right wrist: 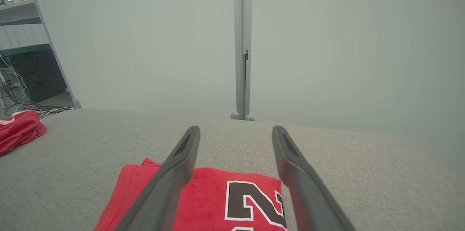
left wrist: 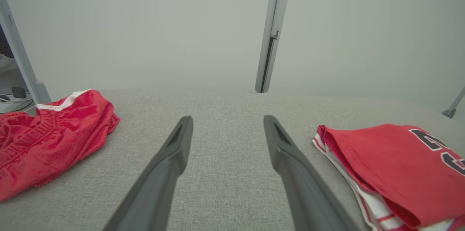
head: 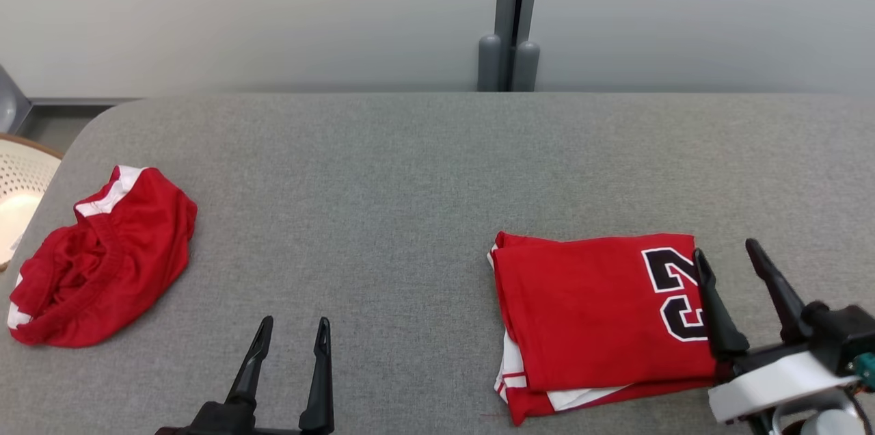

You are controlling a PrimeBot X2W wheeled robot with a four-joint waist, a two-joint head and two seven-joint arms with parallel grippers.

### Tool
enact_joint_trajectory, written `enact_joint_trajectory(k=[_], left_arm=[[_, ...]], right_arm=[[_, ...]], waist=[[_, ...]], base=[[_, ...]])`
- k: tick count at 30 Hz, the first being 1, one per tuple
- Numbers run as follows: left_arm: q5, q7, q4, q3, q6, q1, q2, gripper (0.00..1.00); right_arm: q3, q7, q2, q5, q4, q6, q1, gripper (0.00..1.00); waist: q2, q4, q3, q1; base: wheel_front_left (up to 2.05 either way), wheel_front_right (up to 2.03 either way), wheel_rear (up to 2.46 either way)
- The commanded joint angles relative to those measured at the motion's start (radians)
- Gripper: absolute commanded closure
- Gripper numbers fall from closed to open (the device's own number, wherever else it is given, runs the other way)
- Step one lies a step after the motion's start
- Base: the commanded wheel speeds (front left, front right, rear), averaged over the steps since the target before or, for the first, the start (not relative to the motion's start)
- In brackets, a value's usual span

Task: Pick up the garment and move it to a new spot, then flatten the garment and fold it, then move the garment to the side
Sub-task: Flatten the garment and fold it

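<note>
Table in grey cloth carries the folded red jersey flat at its near right, and crumpled red shorts at its left. The jersey looks light, soft and slippery. Its layers would likely slide apart, so pinching the whole stack at the folded edge seems safest. Right fingers stand wide apart and empty at the jersey's numbered end. Left fingers are spread wide over bare cloth, also empty.
</note>
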Motion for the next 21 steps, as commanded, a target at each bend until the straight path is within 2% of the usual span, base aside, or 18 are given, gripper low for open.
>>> enact_joint_trajectory(k=[1, 5, 8, 12, 17, 21], left_arm=[[0.021, -0.005, -0.01, 0.014, 0.003, 0.018, 0.004, 0.0], [0.049, -0.005, -0.047, 0.034, 0.002, 0.051, 0.004, 0.0], [0.067, -0.005, -0.09, 0.05, 0.005, 0.073, 0.004, 0.0], [0.079, -0.004, -0.109, 0.055, -0.013, 0.094, 0.004, 0.0], [0.086, -0.003, -0.085, 0.062, -0.017, 0.127, 0.004, 0.0], [0.106, -0.003, -0.047, 0.053, -0.038, 0.144, 0.004, 0.0]], right_arm=[[0.006, -0.055, 0.008, -0.019, 0.047, -0.002, 0.007, 0.0], [0.021, -0.095, 0.039, -0.04, 0.118, -0.002, 0.019, 0.0], [0.009, -0.097, 0.058, -0.056, 0.08, -0.002, 0.046, 0.0], [-0.021, -0.096, 0.085, -0.06, 0.022, -0.002, 0.1, 0.0], [-0.058, -0.097, 0.11, -0.085, -0.011, -0.002, 0.166, 0.0], [-0.079, -0.097, 0.126, -0.105, -0.015, -0.002, 0.207, 0.0]], waist=[[-0.0001, -0.014, -0.022, 0.0], [-0.0001, -0.02, -0.051, 0.0], [-0.0001, -0.018, -0.066, 0.0], [-0.0001, -0.008, -0.083, 0.0], [-0.0001, 0.002, -0.112, 0.0], [-0.0001, 0.013, -0.14, 0.0]], base=[[0.0, 0.0, 0.0], [0.0, 0.0, 0.0], [0.0, 0.0, 0.0], [0.0, 0.0, 0.0], [0.0, 0.0, 0.0], [0.0, 0.0, 0.0]])
